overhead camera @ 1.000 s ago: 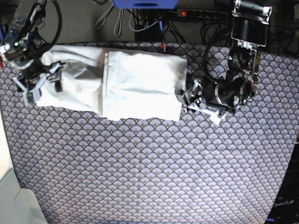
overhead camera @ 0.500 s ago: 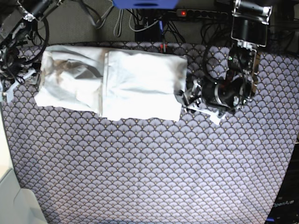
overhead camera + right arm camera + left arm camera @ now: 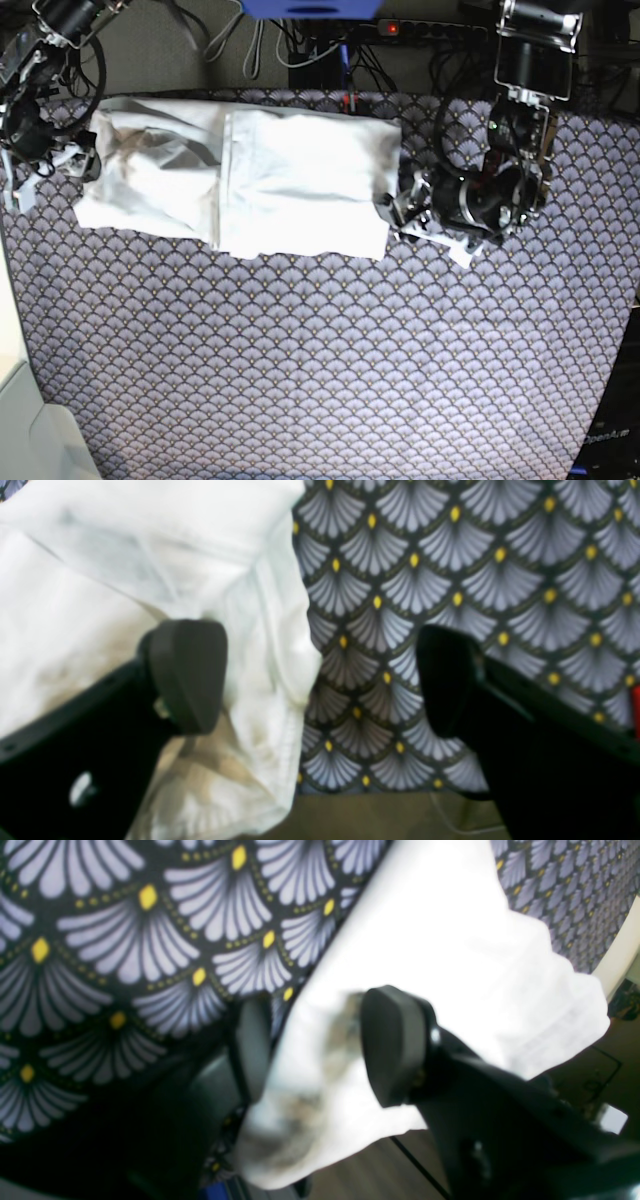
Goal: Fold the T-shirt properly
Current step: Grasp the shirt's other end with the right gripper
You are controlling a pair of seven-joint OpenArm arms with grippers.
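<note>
Folding looks abt midway: the plain white short-sleeved cotton T-shirt (image 3: 240, 180) lies as a long band along the far edge of the worktop (image 3: 320, 360), one layer already lapped over w/ a vertical edge showing left of centre. Judged from that, sides are in and the end-to-end fold is what's left.

Left gripper (image 3: 310, 1050) sits at the band's right end; jaws straddle the white hem, cloth between them, but they look part-way apart w/ a gap, so can't tell if it's actually pinched. Right gripper (image 3: 320, 680) is at the opposite end, jaws wide apart: one finger over the cloth, the other over bare pattern, shirt edge hanging between, nothing held.

Next move prob calls for both sets of jaws to close on their end corners, lift evenly, then carry one end over the other w/o dragging the lapped layer open. Fabric is soft and wrinkled, so risk of grabbing only the top ply.

Worktop covering: dark cloth w/ pale lilac scallop-fan print and yellow dots. Beyond the far edge: black power strip (image 3: 420, 30) w/ a red light, tangled cables, a blue box (image 3: 310, 8).
</note>
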